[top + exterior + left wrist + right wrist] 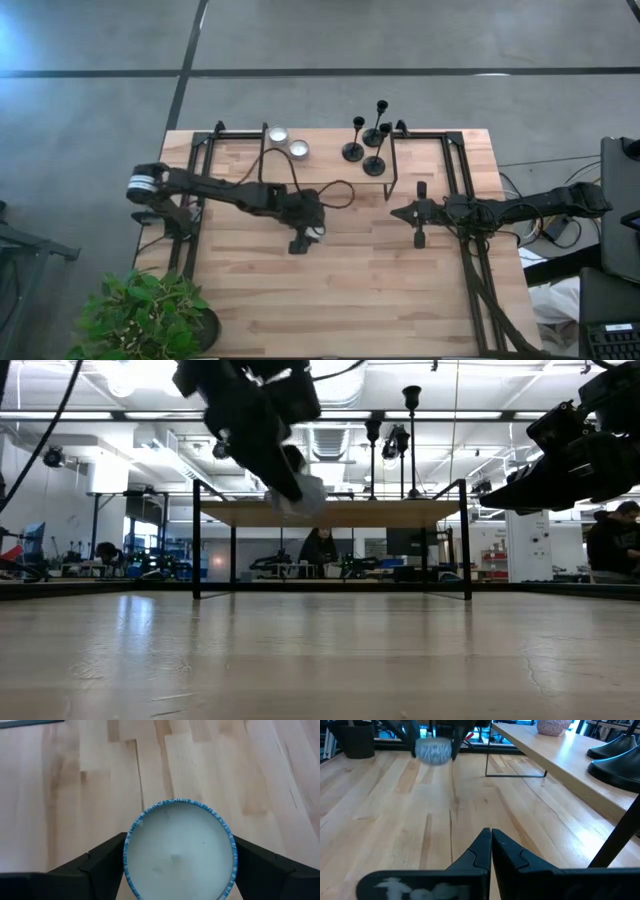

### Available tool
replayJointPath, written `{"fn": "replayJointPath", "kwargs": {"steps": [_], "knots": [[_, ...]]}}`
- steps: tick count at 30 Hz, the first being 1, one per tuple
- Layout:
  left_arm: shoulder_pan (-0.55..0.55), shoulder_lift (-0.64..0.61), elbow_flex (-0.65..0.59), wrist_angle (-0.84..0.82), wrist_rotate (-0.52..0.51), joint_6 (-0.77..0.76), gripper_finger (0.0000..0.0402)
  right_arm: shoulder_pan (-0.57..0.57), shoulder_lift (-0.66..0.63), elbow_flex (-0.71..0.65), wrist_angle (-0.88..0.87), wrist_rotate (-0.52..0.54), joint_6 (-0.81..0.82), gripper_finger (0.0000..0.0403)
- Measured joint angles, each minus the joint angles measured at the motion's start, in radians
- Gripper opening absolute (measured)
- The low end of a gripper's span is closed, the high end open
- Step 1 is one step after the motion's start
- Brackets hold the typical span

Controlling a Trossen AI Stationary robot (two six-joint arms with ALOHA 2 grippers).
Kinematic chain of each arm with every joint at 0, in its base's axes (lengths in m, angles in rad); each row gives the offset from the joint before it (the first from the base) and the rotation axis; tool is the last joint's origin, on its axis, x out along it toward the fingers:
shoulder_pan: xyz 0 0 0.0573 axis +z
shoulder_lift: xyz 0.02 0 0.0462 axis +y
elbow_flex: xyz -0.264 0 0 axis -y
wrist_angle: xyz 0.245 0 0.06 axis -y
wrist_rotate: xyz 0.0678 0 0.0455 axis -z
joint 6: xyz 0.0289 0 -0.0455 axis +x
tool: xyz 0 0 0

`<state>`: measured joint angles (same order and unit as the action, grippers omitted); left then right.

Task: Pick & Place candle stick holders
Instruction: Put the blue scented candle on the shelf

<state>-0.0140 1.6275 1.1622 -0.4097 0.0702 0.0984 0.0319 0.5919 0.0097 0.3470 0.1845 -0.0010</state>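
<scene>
Candle stick holders (368, 145) stand untouched — left gripper (309, 236) clamps a blue-rimmed candle (179, 851); right gripper (420, 233) closed, empty.

No text, label, brand, number or sign can be read in any of the four views.

You get bright, even overhead light; ceiling lamps (140, 375) glare in the low view, where the table (320, 660) foreground blurs and shines.
</scene>
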Motion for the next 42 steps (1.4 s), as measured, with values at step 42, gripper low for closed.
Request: {"fn": "replayJointPath", "kwargs": {"steps": [42], "knots": [[0.392,-0.237,0.046,-0.41,-0.09,0.168,0.0309,0.0,0.0,0.0,0.0,0.0,0.0,0.0009]]}}
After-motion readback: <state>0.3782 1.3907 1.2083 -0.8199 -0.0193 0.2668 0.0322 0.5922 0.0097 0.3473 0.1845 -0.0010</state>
